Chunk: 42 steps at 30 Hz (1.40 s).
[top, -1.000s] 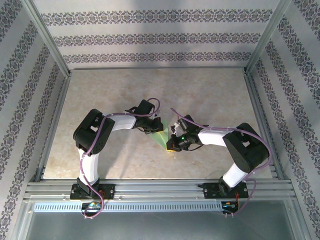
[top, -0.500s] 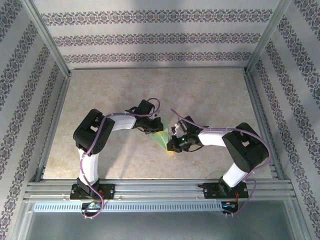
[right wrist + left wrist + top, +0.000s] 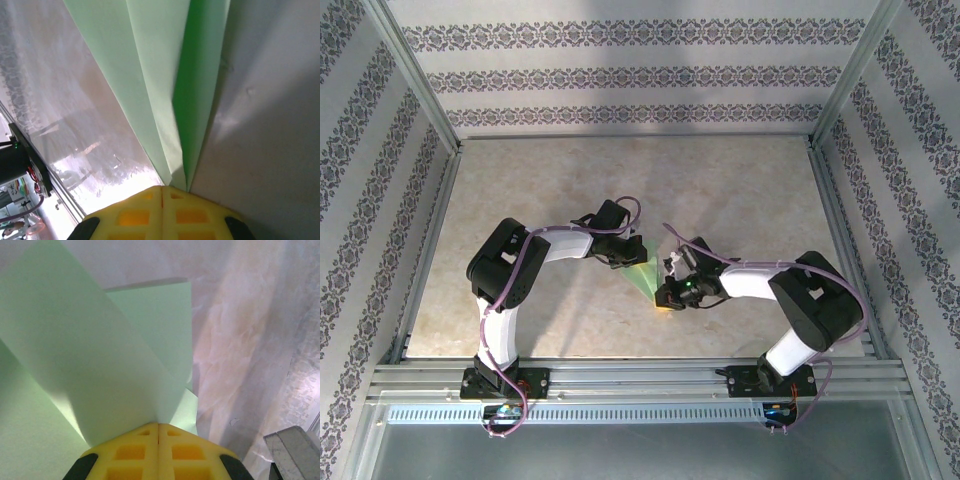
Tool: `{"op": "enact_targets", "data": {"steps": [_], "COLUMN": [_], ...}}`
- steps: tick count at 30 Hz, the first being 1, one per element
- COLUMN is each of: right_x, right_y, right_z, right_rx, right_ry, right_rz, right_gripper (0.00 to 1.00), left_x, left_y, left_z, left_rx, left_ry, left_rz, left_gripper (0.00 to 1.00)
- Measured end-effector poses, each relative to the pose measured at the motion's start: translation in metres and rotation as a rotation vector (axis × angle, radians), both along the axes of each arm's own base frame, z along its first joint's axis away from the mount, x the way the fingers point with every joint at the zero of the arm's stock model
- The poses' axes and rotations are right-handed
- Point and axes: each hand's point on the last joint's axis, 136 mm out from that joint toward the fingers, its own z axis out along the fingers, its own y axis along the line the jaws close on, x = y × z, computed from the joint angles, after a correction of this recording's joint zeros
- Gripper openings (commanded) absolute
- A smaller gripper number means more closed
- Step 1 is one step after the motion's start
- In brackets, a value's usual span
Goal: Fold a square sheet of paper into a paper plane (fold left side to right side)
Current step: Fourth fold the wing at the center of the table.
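— What are my two grippers doing at this moment?

— Your left gripper (image 3: 158, 426) has its yellow pads (image 3: 131, 454) pressed together. A wide flap of the green paper (image 3: 100, 365) runs down into the seam between them, so it is pinching the paper. Your right gripper (image 3: 161, 189) also has its pads pressed together. The narrow creased end of the paper reaches the pad tips there, a little to one side of the seam. I cannot tell if that end is pinched or only touched.

— And where is the paper?

— From the top camera you see it as a slim pale green strip between the two grippers, near the middle of the table (image 3: 520, 190). The left gripper is at its farther end and the right gripper at its nearer end. In the left wrist view, another layer lies flat on the table behind the raised flap. In the right wrist view, long folds run side by side.

— And the arms?

— Your left arm (image 3: 505, 270) and right arm (image 3: 810, 300) both bend inward from their bases at the near edge. Walls (image 3: 620, 70) with patterned stripes stand around the table.
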Motion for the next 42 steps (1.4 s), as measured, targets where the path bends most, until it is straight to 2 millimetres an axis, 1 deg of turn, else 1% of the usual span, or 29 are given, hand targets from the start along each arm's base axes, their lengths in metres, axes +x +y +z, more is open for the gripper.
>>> {"op": "enact_targets", "data": {"steps": [3,8,10,13,18,20,24,27,37,42], "right_x": [-0.006,-0.005,0.000,0.012,0.032,0.039,0.047,0.048,0.047,0.047], "right_y": [-0.003,-0.003,-0.003,-0.002,0.007,0.010,0.011,0.009,0.005,0.007], "right_z": [0.005,0.030,0.040,0.048,0.055,0.053,0.039,0.028,0.005,0.000], "right_rx": [-0.002,0.037,0.062,0.081,0.098,0.092,0.067,0.041,-0.023,-0.038], "right_ry": [0.014,-0.027,-0.044,-0.063,-0.097,-0.104,-0.093,-0.074,-0.044,-0.045], "right_rz": [-0.005,-0.012,-0.019,-0.040,-0.051,-0.056,-0.070,-0.080,-0.097,-0.093], "right_gripper": [0.00,0.00,0.00,0.00,0.00,0.00,0.00,0.00,0.00,0.00], "left_x": [0.000,0.000,0.000,0.000,0.000,0.000,0.000,0.000,0.000,0.000], "left_y": [0.000,0.000,0.000,0.000,0.000,0.000,0.000,0.000,0.000,0.000], "left_z": [0.000,0.000,0.000,0.000,0.000,0.000,0.000,0.000,0.000,0.000], "left_rx": [0.000,0.000,0.000,0.000,0.000,0.000,0.000,0.000,0.000,0.000], "left_ry": [0.000,0.000,0.000,0.000,0.000,0.000,0.000,0.000,0.000,0.000], "left_rz": [0.000,0.000,0.000,0.000,0.000,0.000,0.000,0.000,0.000,0.000], "left_gripper": [0.00,0.00,0.00,0.00,0.00,0.00,0.00,0.00,0.00,0.00]}}
